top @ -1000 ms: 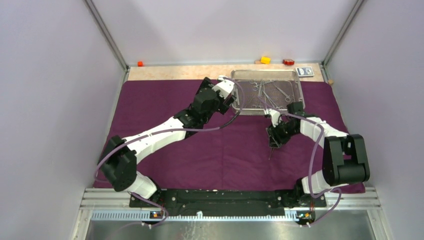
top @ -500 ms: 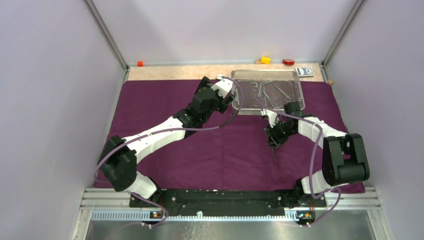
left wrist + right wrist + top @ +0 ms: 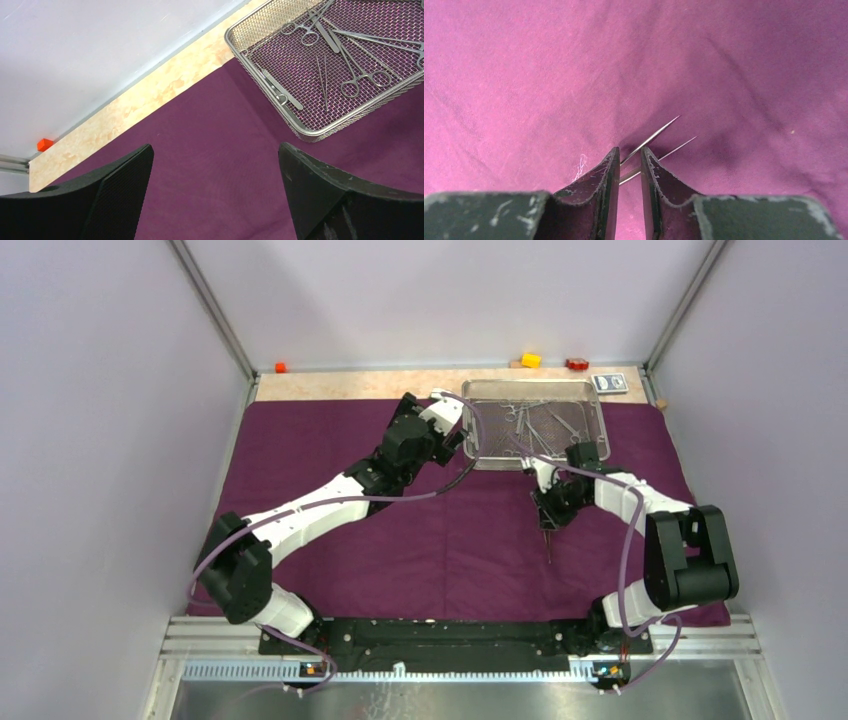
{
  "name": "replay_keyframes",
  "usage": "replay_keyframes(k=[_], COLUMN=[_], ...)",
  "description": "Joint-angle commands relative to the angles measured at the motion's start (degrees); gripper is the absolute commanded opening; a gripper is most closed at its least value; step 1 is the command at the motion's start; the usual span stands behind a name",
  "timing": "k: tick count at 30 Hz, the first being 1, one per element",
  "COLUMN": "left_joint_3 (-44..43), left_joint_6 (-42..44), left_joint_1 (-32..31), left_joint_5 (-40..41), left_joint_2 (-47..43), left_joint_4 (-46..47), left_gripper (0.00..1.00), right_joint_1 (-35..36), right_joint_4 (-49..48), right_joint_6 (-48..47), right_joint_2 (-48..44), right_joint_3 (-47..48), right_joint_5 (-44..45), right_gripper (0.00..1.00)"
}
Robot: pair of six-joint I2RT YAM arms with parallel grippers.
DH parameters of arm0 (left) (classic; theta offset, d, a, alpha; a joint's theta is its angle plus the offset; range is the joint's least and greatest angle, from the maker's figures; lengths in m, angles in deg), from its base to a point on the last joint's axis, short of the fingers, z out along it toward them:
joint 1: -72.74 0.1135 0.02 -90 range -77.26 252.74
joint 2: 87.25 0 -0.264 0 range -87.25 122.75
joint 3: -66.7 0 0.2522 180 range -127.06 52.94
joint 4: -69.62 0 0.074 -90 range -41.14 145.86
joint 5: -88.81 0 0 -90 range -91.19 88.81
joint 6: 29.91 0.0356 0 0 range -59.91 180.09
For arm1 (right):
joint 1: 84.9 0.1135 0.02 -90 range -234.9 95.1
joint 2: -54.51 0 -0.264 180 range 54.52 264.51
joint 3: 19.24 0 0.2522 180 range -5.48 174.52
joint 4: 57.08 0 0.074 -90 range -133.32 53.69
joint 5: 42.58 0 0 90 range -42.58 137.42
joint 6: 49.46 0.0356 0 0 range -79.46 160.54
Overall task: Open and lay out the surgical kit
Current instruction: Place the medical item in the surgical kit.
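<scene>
The dark purple cloth wrap (image 3: pixel 400 540) lies spread open over the table. The silver wire-mesh tray (image 3: pixel 597 425) stands on its far right part and holds several ring-handled clamps (image 3: pixel 530 420); the tray (image 3: pixel 260 75) and clamps (image 3: pixel 357 80) also show in the left wrist view. My left gripper (image 3: pixel 455 440) is wide open and empty (image 3: pixel 215 150) above bare cloth, just left of the tray. My right gripper (image 3: pixel 548 516) hangs low over the cloth in front of the tray. Its jaws (image 3: pixel 629 152) stand slightly apart over steel tweezers (image 3: pixel 659 132), which lie on the cloth (image 3: pixel 547 545).
A bare tan strip of table (image 3: pixel 350 385) runs behind the cloth. On it are a small orange block (image 3: pixel 281 367), a yellow block (image 3: pixel 531 360), a red block (image 3: pixel 577 364) and a blue-white card packet (image 3: pixel 610 383). Grey walls close in the sides and back.
My right gripper has barely moved, and the tweezers still lie on the cloth at its jaws. My left gripper has barely moved.
</scene>
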Motion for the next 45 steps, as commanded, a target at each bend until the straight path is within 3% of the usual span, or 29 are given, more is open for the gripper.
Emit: replay_keyframes(k=[1,9,20,30,35,41,45], left_joint_3=[0.10,0.18,0.57,1.72,1.50,-2.39,-1.41], left_joint_6=[0.22,0.27,0.37,0.92,2.67,5.57,6.29], left_joint_1=[0.35,0.44,0.69,1.40,1.54,1.97,2.45], left_joint_5=[-0.64,-0.81,-0.67,-0.27,1.65,1.11,-2.30], left_joint_2=[-2.59,-2.68,-3.39,-5.19,-5.40,-3.37,-4.29], left_joint_4=[2.58,2.59,2.75,3.44,3.53,-4.90,-6.37], left_gripper=[0.99,0.99,0.99,0.99,0.99,0.99,0.99], right_joint_1=[0.79,0.89,0.90,0.90,0.91,0.85,0.81], right_joint_4=[-1.60,-0.81,0.26,1.14,-2.97,-6.77,-5.94], right_joint_6=[1.87,4.68,5.75,7.67,11.61,14.26,14.29], right_joint_2=[0.45,1.51,1.75,-4.63,-5.17,3.74,13.01], right_joint_3=[3.02,4.43,6.09,12.49,18.23,29.65,38.51], right_joint_5=[2.03,4.01,3.22,2.07,5.98,10.26,11.90], right_gripper=[0.20,0.11,0.13,0.23,0.29,0.38,0.50])
